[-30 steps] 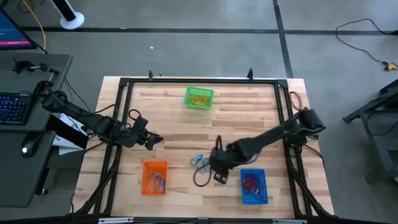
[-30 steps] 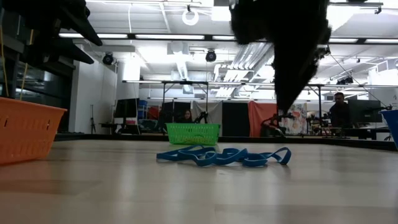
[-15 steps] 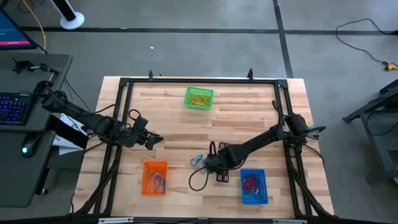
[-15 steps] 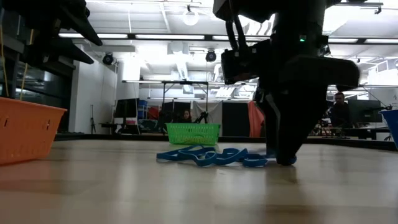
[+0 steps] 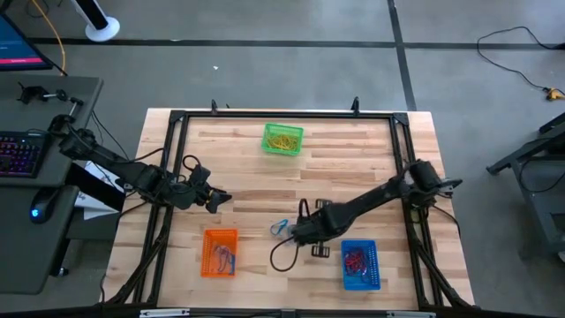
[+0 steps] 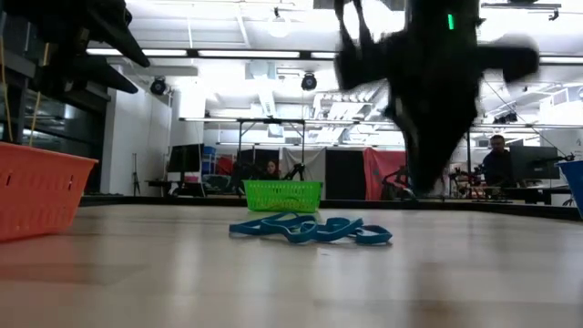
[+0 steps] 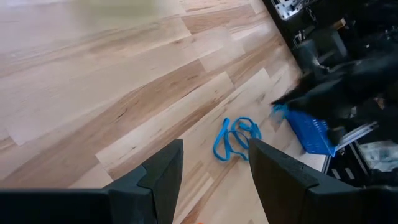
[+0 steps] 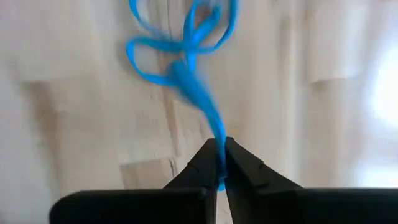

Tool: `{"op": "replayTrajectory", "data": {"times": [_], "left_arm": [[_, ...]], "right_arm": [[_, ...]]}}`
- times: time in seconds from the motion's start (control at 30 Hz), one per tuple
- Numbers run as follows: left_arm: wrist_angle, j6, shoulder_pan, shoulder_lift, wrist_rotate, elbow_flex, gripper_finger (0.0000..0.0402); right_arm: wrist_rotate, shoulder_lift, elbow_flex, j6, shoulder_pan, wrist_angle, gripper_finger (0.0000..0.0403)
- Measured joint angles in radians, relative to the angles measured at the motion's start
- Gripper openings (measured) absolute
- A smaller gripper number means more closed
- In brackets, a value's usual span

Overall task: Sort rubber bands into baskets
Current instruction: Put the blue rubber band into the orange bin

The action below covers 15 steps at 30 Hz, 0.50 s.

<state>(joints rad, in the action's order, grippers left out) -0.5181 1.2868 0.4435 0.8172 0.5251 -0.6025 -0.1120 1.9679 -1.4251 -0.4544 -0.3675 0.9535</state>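
A tangle of blue rubber bands [image 5: 282,228] lies on the wooden table between the orange basket [image 5: 220,253] and the blue basket [image 5: 359,264]. My right gripper [image 8: 221,163] hangs just above the right end of the tangle [image 6: 310,228], shut on one blue band. The green basket [image 5: 282,139] stands at the far middle with yellow bands inside. My left gripper [image 7: 214,168] waits open above the table's left side [image 5: 221,198], with nothing between its fingers. My right gripper pinches one strand of a blue band [image 8: 214,134] between its two fingertips [image 8: 208,155]. The fingers come from above, pointing down. The strand runs drawn out from the fingertips back to the tangle [image 8: 180,37], which still lies on the table.
The blue basket [image 6: 574,187] holds red bands, and the orange basket [image 6: 41,191] holds a few bands. A black cable loop [image 5: 281,256] hangs beside my right gripper. A black frame [image 5: 291,113] runs round the table's edges.
My right gripper has come down onto the right end of the blue tangle, shut on a band there and risen a little. The right end of the tangle has been pulled up off the table, while the rest stays where it was.
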Motion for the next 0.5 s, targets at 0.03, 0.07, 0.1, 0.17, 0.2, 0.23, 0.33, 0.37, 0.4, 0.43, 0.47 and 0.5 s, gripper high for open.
{"op": "replayTrajectory", "data": {"times": [0.03, 0.07, 0.1, 0.17, 0.2, 0.23, 0.33, 0.37, 0.4, 0.43, 0.47, 0.5], "left_arm": [[-0.002, -0.003, 0.0, 0.0, 0.001, 0.0, 0.0175], [0.0, -0.004, 0.0, 0.0, 0.001, 0.0, 0.0175], [-0.002, -0.004, 0.0, 0.0, 0.002, 0.0, 0.0175], [-0.001, -0.005, 0.0, 0.0, 0.01, 0.0, 0.0175], [-0.002, -0.005, 0.0, 0.0, 0.017, 0.0, 0.0175], [0.0, -0.005, 0.0, 0.0, 0.026, 0.0, 0.0175], [0.0, -0.006, 0.0, 0.0, 0.043, 0.0, 0.0175], [-0.001, -0.005, 0.0, 0.0, 0.043, 0.0, 0.0175], [-0.001, -0.002, 0.0, 0.0, 0.043, 0.0, 0.0175], [0.0, -0.001, 0.0, 0.0, 0.043, 0.0, 0.0175], [0.0, -0.001, 0.0, 0.0, 0.043, 0.0, 0.0175], [0.001, 0.0, 0.0, 0.0, 0.043, 0.0, 0.0175]], "right_arm": [[-0.012, -0.022, -0.016, 0.014, 0.002, 0.029, 0.0004], [-0.023, -0.041, -0.031, 0.029, 0.005, 0.052, 0.0004], [-0.029, -0.055, -0.046, 0.042, 0.01, 0.067, 0.0005], [-0.027, -0.072, -0.081, 0.075, 0.021, 0.034, 0.0003], [-0.025, -0.075, -0.104, 0.094, 0.027, 0.007, 0.0002], [-0.023, -0.076, -0.126, 0.114, 0.032, -0.019, 0.0002], [0.031, -0.059, -0.169, 0.194, 0.046, -0.19, 0.0001], [0.05, -0.045, -0.174, 0.219, 0.047, -0.259, 0.0001], [0.065, -0.028, -0.178, 0.239, 0.048, -0.326, 0.0001], [0.072, -0.008, -0.182, 0.257, 0.047, -0.391, 0.0001], [0.076, 0.013, -0.187, 0.278, 0.047, -0.459, 0.0001], [0.081, 0.035, -0.196, 0.296, 0.047, -0.521, 0.0001]]}}
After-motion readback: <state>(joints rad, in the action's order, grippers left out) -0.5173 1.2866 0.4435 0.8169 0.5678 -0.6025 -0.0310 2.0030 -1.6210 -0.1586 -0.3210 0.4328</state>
